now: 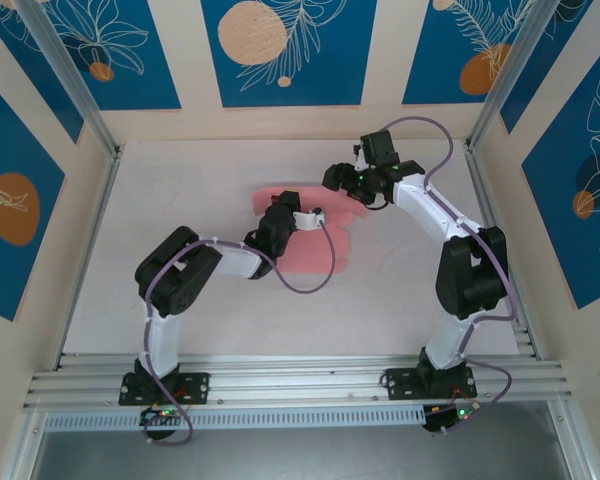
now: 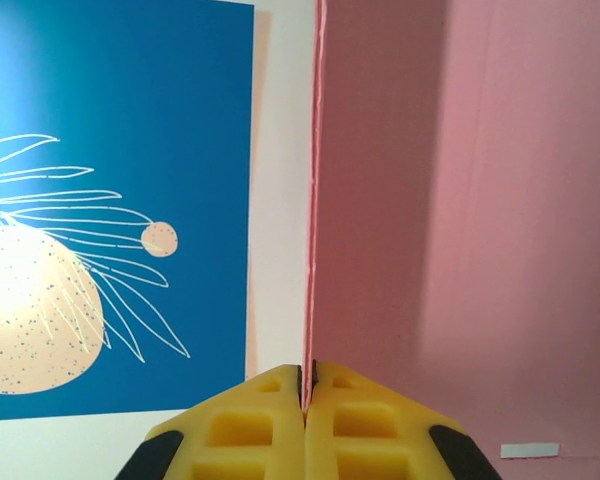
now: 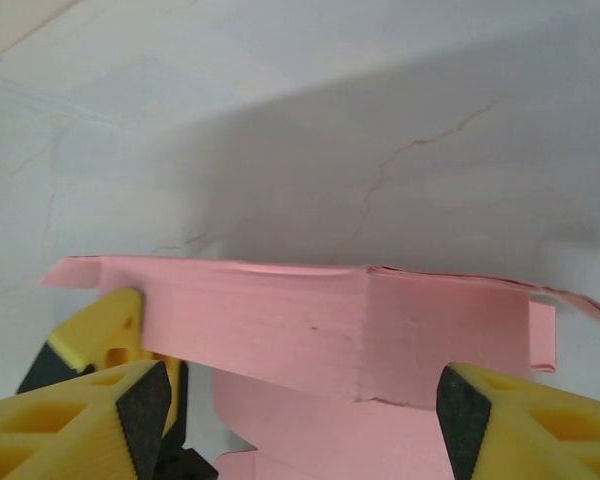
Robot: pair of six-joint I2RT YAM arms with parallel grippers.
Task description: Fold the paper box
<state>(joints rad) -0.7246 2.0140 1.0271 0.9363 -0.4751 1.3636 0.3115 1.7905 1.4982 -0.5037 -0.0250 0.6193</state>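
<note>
The pale pink paper box lies partly folded in the middle of the white table, with both grippers over it. My left gripper is shut on the thin edge of an upright pink panel; its yellow fingertips pinch that edge. My right gripper reaches in from the back right. In the right wrist view its jaws stand open, wide apart, with a raised, creased wall of the box just beyond them. A yellow finger of the left gripper shows in front of that wall on the left.
Cream walls with blue leaf-print panels enclose the table on three sides. Aluminium posts stand at the back corners, and a rail carrying both arm bases runs along the near edge.
</note>
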